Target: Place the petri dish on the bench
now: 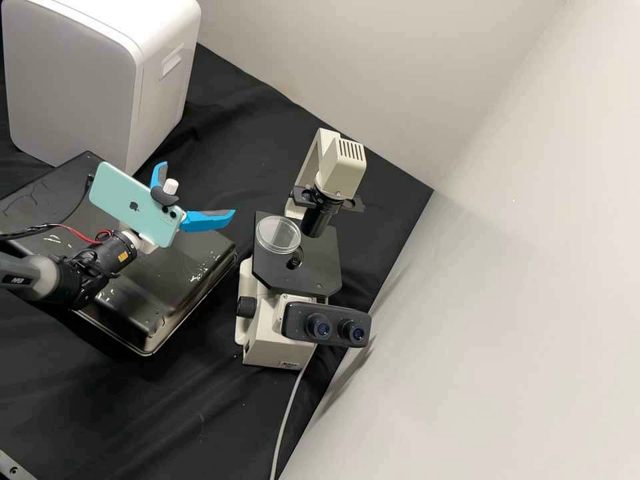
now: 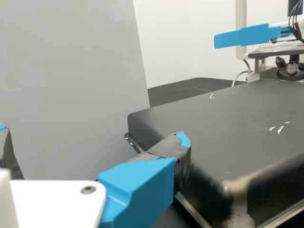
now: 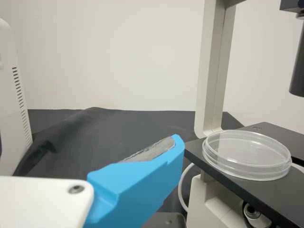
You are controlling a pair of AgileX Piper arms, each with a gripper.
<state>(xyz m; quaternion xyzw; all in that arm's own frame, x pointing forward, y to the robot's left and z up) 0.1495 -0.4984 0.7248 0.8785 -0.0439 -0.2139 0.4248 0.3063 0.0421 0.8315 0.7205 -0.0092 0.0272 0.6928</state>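
Note:
A clear petri dish (image 1: 278,235) (image 3: 246,154) lies flat on the black stage (image 1: 315,265) of a beige microscope (image 1: 272,330), beside the objective tube. My right gripper (image 1: 190,199) hovers open to the left of the dish, above the right edge of a black case, with nothing between its blue fingers (image 3: 142,175). It stands clear of the dish and the stage. My left gripper (image 2: 92,132) is open and empty, low beside the black case (image 2: 228,133), with one blue finger (image 2: 147,178) close to the case's corner.
A flat black case (image 1: 133,293) lies left of the microscope. A white appliance (image 1: 87,73) stands at the back left. The microscope's eyepieces (image 1: 330,327) and cable (image 1: 287,413) face the front. A pale wall runs along the bench's right side. Bare black bench shows in front.

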